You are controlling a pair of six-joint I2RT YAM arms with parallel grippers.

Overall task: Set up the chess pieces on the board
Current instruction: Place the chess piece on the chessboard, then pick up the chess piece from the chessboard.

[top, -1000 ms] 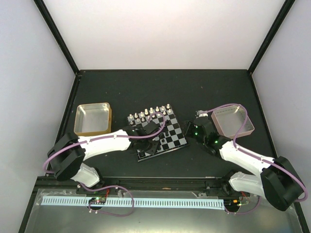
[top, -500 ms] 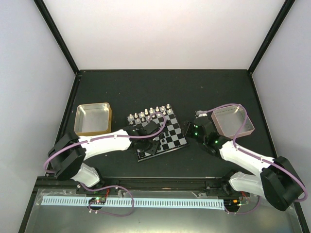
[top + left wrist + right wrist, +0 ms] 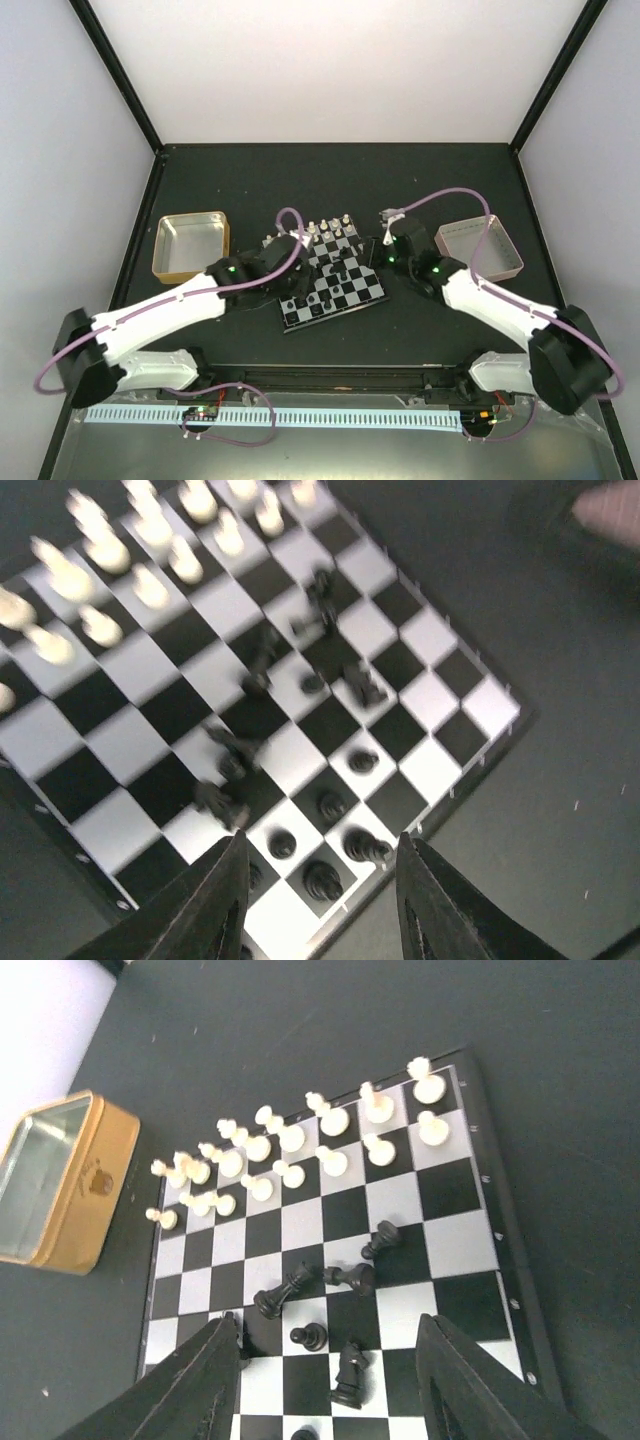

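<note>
The board [image 3: 367,291] lies mid-table. White chess pieces [image 3: 322,228] stand in two rows along its far edge, also in the right wrist view [image 3: 290,1150]. Black chess pieces [image 3: 334,276] are scattered mid-board; several lie tipped over [image 3: 350,1277], and a few stand near the near edge [image 3: 325,880]. My left gripper [image 3: 296,277] is open and empty above the board's left side; its fingers [image 3: 225,900] frame standing black pieces. My right gripper [image 3: 384,248] is open and empty at the board's far right corner, its fingers [image 3: 440,1380] above the tipped black pieces.
A gold-sided metal tray [image 3: 190,245] sits left of the board, also in the right wrist view [image 3: 55,1185]. A pinkish metal tray [image 3: 480,250] sits to the right. Black posts mark the far corners of the table.
My left arm has drawn back left and risen off the board's near middle. My right gripper has moved left and away, up to the board's far right corner.
</note>
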